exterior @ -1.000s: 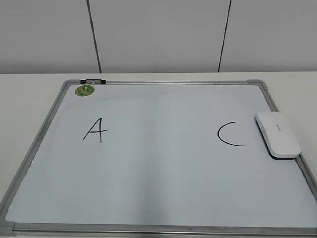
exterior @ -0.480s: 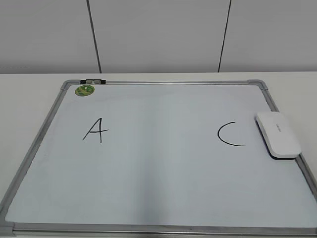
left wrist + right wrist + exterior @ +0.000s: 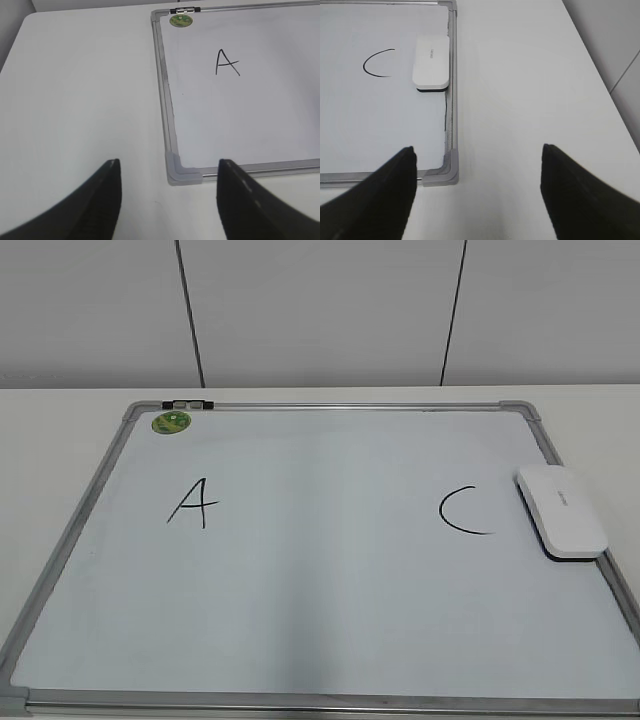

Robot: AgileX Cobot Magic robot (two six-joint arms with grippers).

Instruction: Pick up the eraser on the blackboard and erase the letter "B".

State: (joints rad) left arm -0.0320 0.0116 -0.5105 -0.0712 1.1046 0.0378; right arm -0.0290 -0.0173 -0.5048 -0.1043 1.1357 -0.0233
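The blackboard (image 3: 330,620) is a white board with a silver frame lying flat on the table. A black "A" (image 3: 193,503) is on its left and a black "C" (image 3: 466,510) on its right. No letter "B" shows; the middle of the board is blank. The white eraser (image 3: 560,510) lies at the board's right edge beside the "C", and it also shows in the right wrist view (image 3: 431,61). My left gripper (image 3: 169,165) is open and empty over the table by the board's near left corner. My right gripper (image 3: 477,152) is open and empty by the near right corner. Neither gripper shows in the exterior view.
A round green sticker (image 3: 171,423) and a small black-and-silver clip (image 3: 187,403) sit at the board's far left corner. The white table (image 3: 75,100) extends left of the board and also right of it (image 3: 530,90). A grey panelled wall (image 3: 320,310) stands behind.
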